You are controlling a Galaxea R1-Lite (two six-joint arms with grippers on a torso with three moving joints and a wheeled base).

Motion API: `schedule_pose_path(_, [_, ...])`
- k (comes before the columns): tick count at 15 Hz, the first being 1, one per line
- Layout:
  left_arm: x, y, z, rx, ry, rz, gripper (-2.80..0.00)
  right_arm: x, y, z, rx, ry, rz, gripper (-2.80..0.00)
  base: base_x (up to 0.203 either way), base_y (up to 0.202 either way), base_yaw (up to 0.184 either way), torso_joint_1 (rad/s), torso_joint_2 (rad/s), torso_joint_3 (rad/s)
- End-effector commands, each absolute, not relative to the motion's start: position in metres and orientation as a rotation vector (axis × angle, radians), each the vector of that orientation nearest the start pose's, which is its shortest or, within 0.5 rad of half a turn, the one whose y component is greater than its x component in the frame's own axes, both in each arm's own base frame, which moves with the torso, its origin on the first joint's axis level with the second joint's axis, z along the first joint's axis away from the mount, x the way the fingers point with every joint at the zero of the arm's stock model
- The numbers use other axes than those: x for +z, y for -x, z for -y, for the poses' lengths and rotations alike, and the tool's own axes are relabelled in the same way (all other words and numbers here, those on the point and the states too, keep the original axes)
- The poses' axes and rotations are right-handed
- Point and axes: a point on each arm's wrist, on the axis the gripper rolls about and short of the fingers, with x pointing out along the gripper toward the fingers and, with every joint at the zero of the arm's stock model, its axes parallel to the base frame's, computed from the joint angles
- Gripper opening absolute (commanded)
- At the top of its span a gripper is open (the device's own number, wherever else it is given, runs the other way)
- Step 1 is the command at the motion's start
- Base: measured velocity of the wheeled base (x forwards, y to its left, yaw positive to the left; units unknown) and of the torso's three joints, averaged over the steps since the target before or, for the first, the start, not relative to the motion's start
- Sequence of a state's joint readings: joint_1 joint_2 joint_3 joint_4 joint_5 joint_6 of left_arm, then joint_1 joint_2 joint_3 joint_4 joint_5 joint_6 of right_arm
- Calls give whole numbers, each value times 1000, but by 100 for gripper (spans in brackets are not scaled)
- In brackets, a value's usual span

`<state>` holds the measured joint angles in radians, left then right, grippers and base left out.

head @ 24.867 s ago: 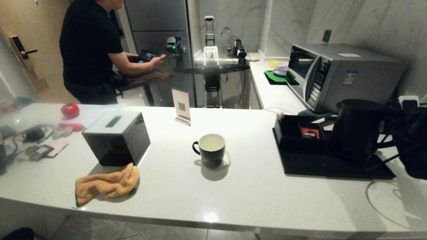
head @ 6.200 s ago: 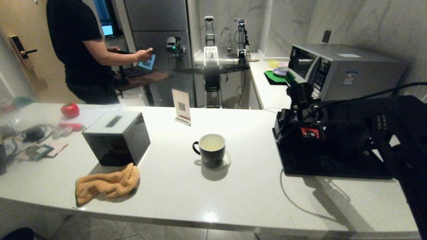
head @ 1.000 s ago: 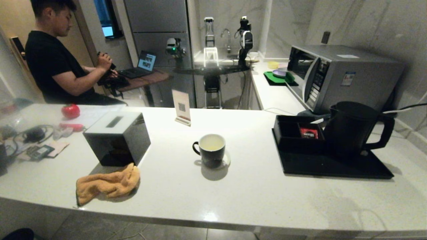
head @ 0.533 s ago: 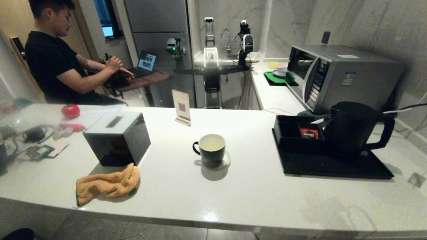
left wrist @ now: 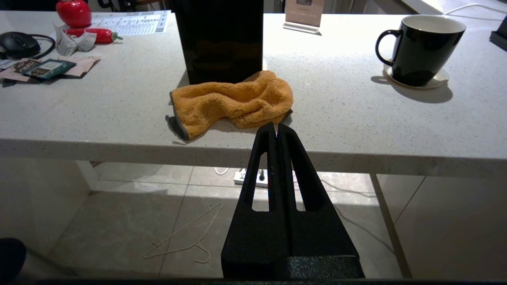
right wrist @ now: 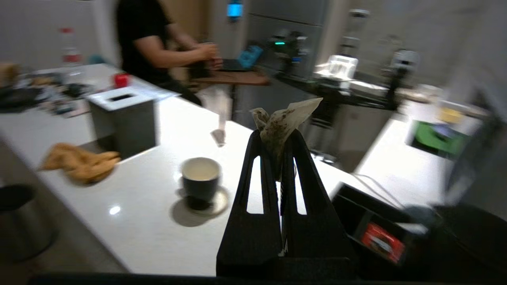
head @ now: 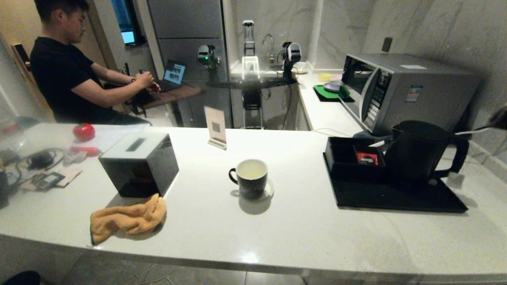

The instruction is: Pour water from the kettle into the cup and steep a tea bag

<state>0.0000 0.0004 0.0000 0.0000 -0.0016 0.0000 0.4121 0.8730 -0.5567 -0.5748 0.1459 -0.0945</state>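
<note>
My right gripper is clamped on a tea bag, raised above the desk beyond the cup. I should center over its water and lower slowly. My left gripper, closed and empty, sits parked above desk height, just off the near edge.

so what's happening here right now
The right gripper is shut on a tea bag, held in the air above the counter. The cup sits on a coaster with pale water already in it. The kettle is set on its black tray. The left gripper is shut and parked above counter height, just off the near edge.
</note>
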Motion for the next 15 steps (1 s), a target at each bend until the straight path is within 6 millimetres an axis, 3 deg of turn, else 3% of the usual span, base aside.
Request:
schedule_pose_path(1, [76,23,0,-2,0,1,-280,276,-102,-49,588,65,255,-280,0,0,0,0,0,0])
schedule_pose_path(6, [75,23,0,-6,-9,-2,-280,300,-132,-65,694,75,267,-280,0,0,0,0,0,0])
schedule_pose_path(10, [75,23,0,-8,-17,0,-280,313,-141,-77,782,74,286,-280,0,0,0,0,0,0])
schedule_pose_path(15, [105,29,2,-69,-53,84,-280,316,-150,-101,881,65,278,-280,0,0,0,0,0,0])
